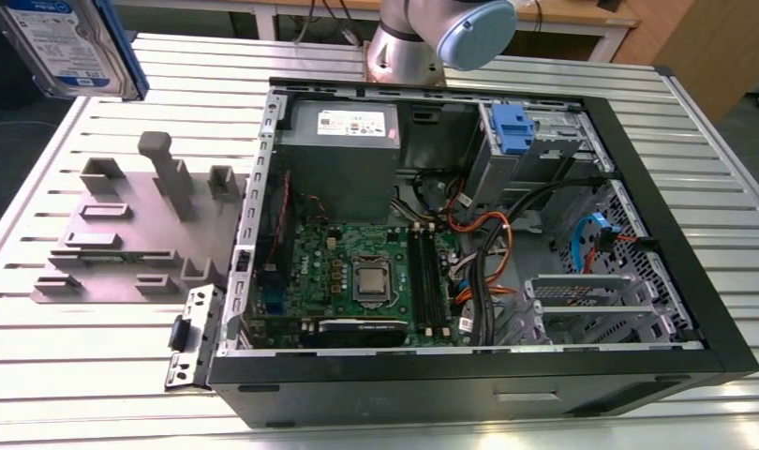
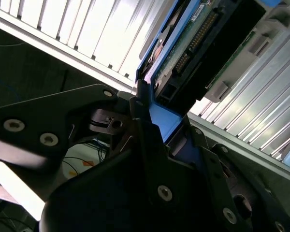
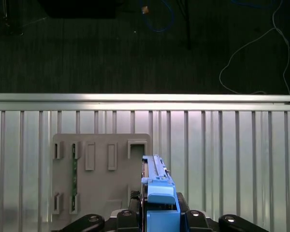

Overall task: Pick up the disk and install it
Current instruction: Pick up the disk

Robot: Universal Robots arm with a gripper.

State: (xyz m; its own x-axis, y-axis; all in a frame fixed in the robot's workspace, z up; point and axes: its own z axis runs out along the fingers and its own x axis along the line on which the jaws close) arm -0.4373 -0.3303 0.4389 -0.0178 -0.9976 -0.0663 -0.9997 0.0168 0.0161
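**CARRYING THE DISK: GRIP AND CLEARANCE**

**Tool.** Tool [image 2: 164,123] clamped on one end of the blue carrier that frames the disk [image 2: 195,41], with a black finger [image 2: 141,104] pressed against each side of the plastic. Grip confirmed in both wrist views.

**Disk.** Held on edge, lifted well clear of the surface [image 1: 92,375]. Found at the upper left of the exterior view, label side toward that camera.

**Surroundings.**
- Below the disk: grey fixture plate [image 1: 117,244] with upright posts, at the left middle of the exterior view.
- Centre and right of the exterior view: open computer case [image 1: 679,272], well apart from the disk.
- Inside the case: loose cables [image 1: 529,225] near the middle and a metal bay [image 1: 586,300] at the lower right.

**Procedure (judged from the present pose).**
1. Treat as the carry stage: disk picked, not yet installed.
2. Hold clamp force constant. Grip likely narrow, on plastic at one end only, so prone to pivoting.
3. Travel slowly, without jerks or wrist twists.
4. Clear the fixture posts and the case wall with height in hand.
5. Stay away from the cables.
6. Receiving bay not certain from these views. Confirm before committing.
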